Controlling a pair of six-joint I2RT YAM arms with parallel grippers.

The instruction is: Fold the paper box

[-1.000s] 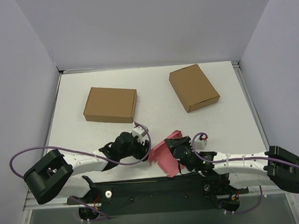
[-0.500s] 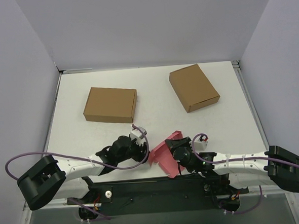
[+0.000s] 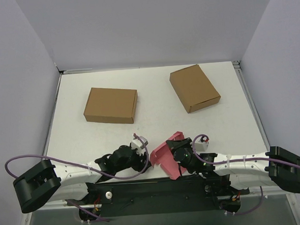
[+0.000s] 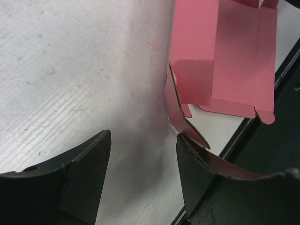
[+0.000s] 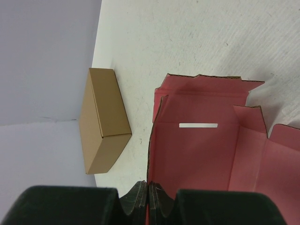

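I see the white table (image 3: 156, 125) from above. 2 closed brown cardboard boxes lie flat on it, well apart. The left cardboard box (image 3: 111, 105) is toward 10 o'clock from the table's middle. The right cardboard box (image 3: 194, 88) is toward 1 o'clock, turned at an angle.

At 6 o'clock, by the near edge, sits the pink paper box (image 3: 164, 157), partly raised with flaps standing. My right gripper (image 3: 179, 159) touches its 3 o'clock side, and my left gripper (image 3: 143, 158) is just beside its 9 o'clock side. From up here I cannot tell how either pair of jaws stands.

The left arm (image 3: 77, 170) and right arm (image 3: 239, 163) lie low along the near edge, each with a purple cable (image 3: 66, 161) looping over it.
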